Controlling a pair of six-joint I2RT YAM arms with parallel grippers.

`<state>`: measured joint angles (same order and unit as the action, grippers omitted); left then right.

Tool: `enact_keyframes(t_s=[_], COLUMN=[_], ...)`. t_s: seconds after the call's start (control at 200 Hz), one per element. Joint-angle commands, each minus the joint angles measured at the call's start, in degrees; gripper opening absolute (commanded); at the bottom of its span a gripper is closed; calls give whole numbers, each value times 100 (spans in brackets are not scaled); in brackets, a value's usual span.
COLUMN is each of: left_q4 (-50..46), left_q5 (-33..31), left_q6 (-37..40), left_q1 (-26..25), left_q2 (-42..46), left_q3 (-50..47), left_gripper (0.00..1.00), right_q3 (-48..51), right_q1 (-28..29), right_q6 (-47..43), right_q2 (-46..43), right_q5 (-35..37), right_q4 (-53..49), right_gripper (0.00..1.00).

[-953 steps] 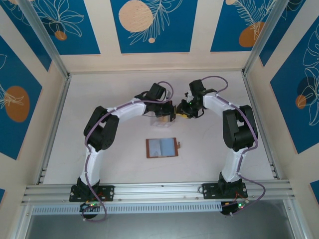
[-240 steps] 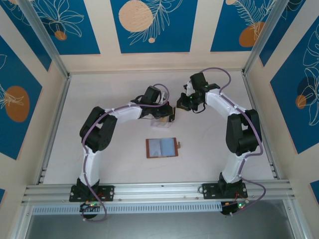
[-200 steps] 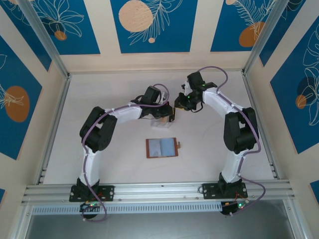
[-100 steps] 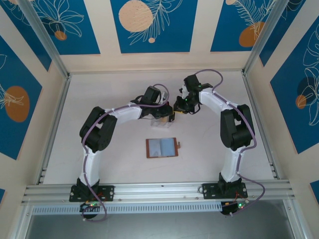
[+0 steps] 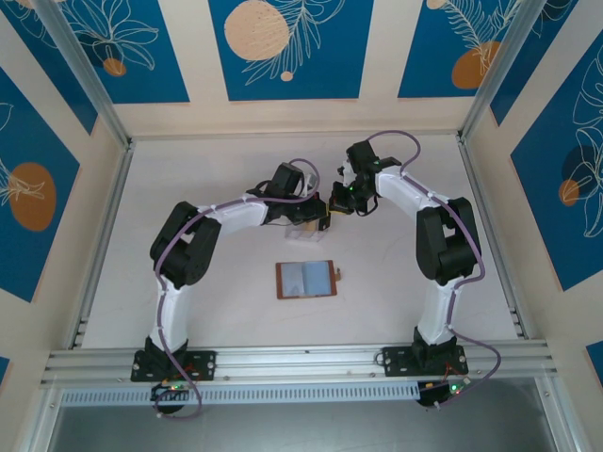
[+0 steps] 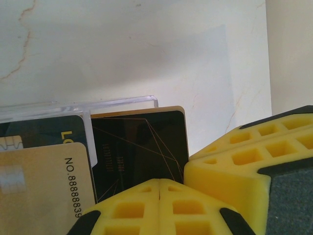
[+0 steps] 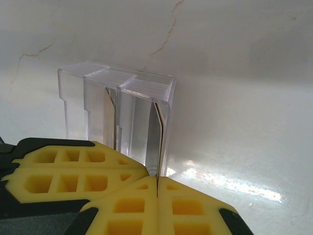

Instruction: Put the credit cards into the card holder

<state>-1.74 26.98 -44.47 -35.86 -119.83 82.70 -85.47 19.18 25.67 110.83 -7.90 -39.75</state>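
Note:
A black credit card [image 6: 142, 147] with thin gold lines stands at the right end of a clear plastic box [image 7: 127, 83]. My right gripper [image 7: 157, 188] is shut on its edge, and the card [image 7: 159, 142] shows edge-on between the yellow pads. A tan numbered card [image 6: 44, 191] and another dark card [image 6: 44, 132] stand further left in the box. My left gripper [image 6: 160, 182] is shut with nothing between its pads, close against the box beside the right gripper [image 5: 336, 205]. The card holder [image 5: 306, 280] lies open on the table nearer the arm bases, grey-blue inside up.
The clear box [image 5: 303, 226] stands mid-table just behind the card holder, under the left gripper [image 5: 323, 215]. Metal rails [image 5: 283, 363] run along the near edge. Patterned walls close in the back and sides of the white table [image 5: 188, 169].
My right gripper has moved left to the box's end and closed on the black card's edge. The left arm and the card holder have stayed put.

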Motion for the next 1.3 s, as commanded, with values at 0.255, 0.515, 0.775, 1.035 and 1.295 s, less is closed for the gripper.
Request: enact_keyframes(t_s=[0.255, 0.515, 0.775, 1.035, 1.295], left_q4=[-384, -417, -449, -458, -278], left_q5=[-33, -62, -70, -93, 40], left_q6=[149, 193, 219, 220, 69], left_q1=[45, 49, 44, 46, 66], left_q2=[12, -5, -31, -71, 53], left_q3=[-206, -225, -219, -236, -271], left_gripper=[6, 7, 8, 6, 6], right_q3=[-112, -121, -135, -117, -93], right_q1=[-41, -78, -89, -107, -107], right_q6=[-91, -45, -10, -9, -9], right_q2=[-287, -436, -443, -603, -737], right_q5=[-332, -439, -550, -494, -449], right_q4=[-243, -217, -191, -214, -226], right_gripper=[0, 0, 0, 0, 0])
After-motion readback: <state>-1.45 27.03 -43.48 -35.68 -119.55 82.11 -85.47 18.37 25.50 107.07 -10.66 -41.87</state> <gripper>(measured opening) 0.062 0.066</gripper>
